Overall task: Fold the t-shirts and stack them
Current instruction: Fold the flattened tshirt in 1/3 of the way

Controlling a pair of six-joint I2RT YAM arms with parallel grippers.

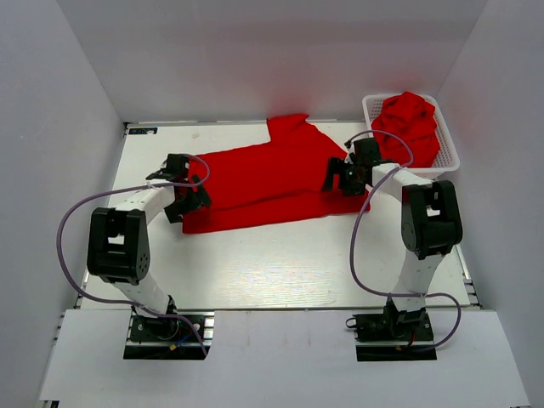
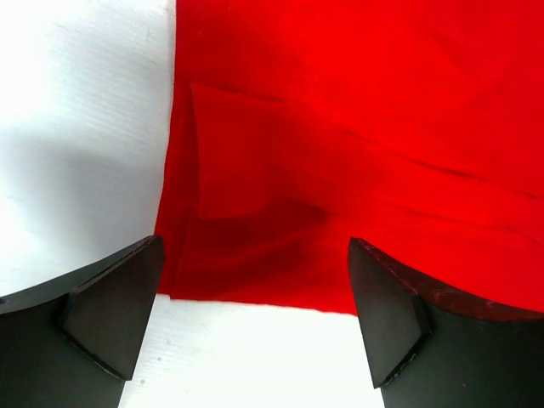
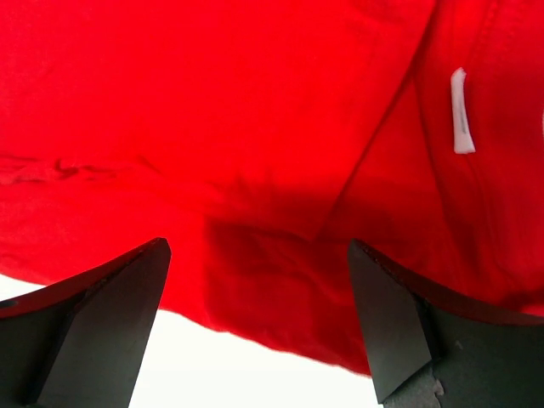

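Left fingers and right fingers gape wide, holding nothing, an edge of the red t-shirt on the surface between each pair.

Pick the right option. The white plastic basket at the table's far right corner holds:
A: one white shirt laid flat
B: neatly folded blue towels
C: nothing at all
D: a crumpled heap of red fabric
D: in the top view, the white slatted plastic basket holds a crumpled heap of red fabric, bunched up rather than folded flat.
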